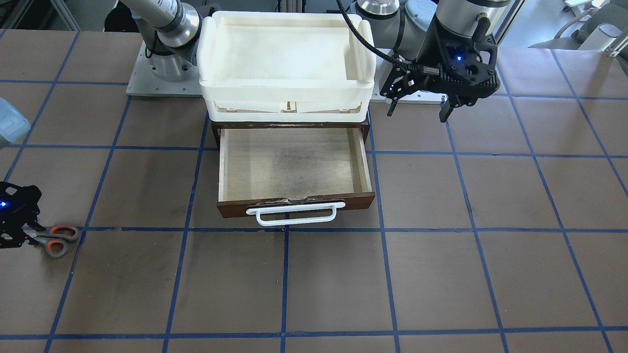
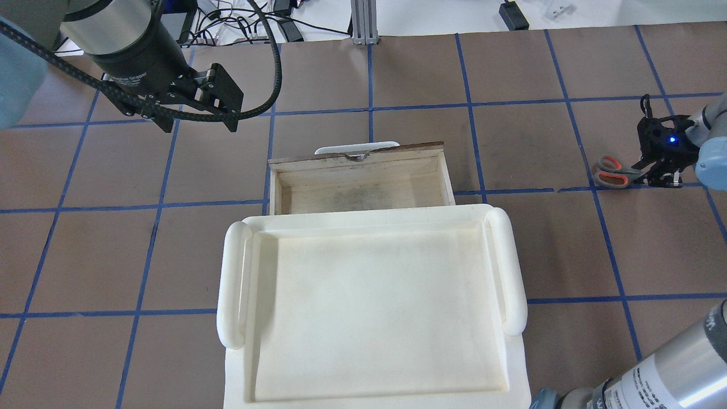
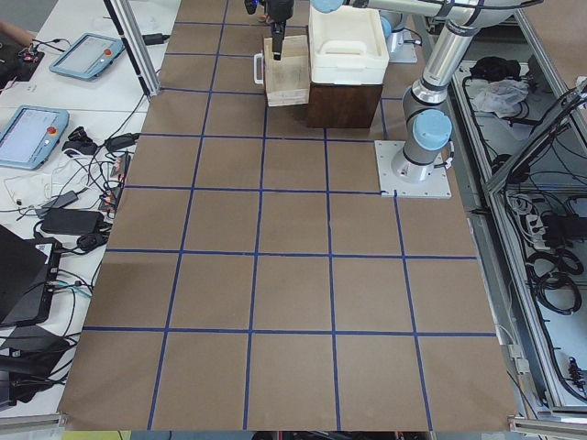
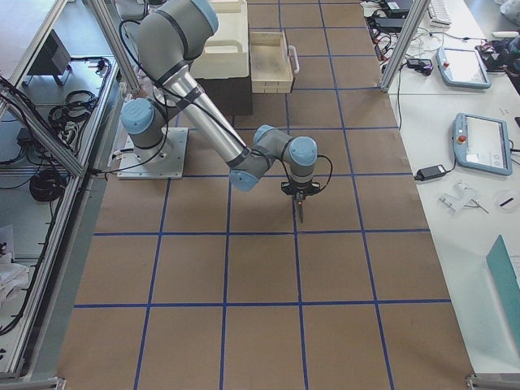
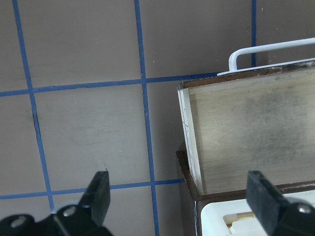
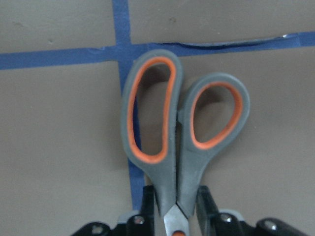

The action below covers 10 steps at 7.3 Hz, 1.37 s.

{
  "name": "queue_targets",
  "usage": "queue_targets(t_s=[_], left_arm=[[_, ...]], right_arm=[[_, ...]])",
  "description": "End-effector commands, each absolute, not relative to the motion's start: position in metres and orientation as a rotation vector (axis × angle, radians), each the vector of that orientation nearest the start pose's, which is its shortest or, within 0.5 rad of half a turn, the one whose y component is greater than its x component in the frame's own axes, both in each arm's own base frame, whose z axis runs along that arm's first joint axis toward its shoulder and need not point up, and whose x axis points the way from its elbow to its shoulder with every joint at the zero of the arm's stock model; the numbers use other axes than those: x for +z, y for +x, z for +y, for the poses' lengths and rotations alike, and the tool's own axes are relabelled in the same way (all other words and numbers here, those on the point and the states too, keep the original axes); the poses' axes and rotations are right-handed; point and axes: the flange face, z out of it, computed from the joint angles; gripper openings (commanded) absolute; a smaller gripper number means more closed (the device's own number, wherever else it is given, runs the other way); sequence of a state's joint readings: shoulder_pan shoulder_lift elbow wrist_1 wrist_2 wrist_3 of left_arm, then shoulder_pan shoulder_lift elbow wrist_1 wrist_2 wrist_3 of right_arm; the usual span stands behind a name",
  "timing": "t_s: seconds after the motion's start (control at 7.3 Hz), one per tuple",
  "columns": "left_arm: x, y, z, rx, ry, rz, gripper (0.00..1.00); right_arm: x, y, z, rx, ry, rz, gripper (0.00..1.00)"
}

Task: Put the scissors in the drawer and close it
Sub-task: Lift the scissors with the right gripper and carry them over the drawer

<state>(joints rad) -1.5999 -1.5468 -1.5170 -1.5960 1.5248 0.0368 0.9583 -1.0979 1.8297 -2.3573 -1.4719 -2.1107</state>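
Note:
The scissors (image 2: 612, 171), grey handles lined orange, lie at the table's far right, handles pointing toward the drawer. My right gripper (image 2: 639, 170) is shut on them just behind the loops. In the right wrist view the fingers (image 6: 147, 202) press both sides of the scissors (image 6: 167, 172); the blades are hidden. They also show in the front view (image 1: 59, 239). The dark brown drawer (image 1: 294, 203) is pulled open and empty, its white handle (image 1: 294, 213) at the front. My left gripper (image 2: 199, 126) is open and empty, hovering left of the drawer (image 2: 358, 190).
A cream-white plastic tray (image 1: 284, 90) sits on top of the brown cabinet (image 3: 344, 105) behind the open drawer. The brown table is marked with a blue tape grid. Tablets and cables lie on the side benches.

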Motion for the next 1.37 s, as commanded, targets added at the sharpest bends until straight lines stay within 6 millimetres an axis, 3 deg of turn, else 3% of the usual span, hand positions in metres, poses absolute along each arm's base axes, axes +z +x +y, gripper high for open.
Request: queue_targets(t_s=[0.0,0.14,0.55,0.96,1.23], left_arm=[[0.524,-0.152,-0.481,-0.083,0.107,3.185,1.0],[0.523,-0.152,-0.482,-0.081,0.107,3.185,1.0],[0.519,-0.152,-0.484,-0.069,0.111,3.183,1.0],[0.522,-0.152,-0.481,-0.076,0.114,3.183,1.0],[0.522,-0.152,-0.481,-0.079,0.114,3.184,1.0]], right_arm=[[0.206,-0.209,-0.569,-0.155,-2.206,2.306,0.15],[0.221,-0.199,-0.569,-0.134,-2.227,2.291,0.12],[0.317,-0.124,-0.571,-0.107,-2.268,2.153,0.13],[0.398,-0.028,-0.572,-0.067,-2.31,2.021,0.13],[0.429,0.052,-0.558,-0.073,-2.342,2.013,0.14]])
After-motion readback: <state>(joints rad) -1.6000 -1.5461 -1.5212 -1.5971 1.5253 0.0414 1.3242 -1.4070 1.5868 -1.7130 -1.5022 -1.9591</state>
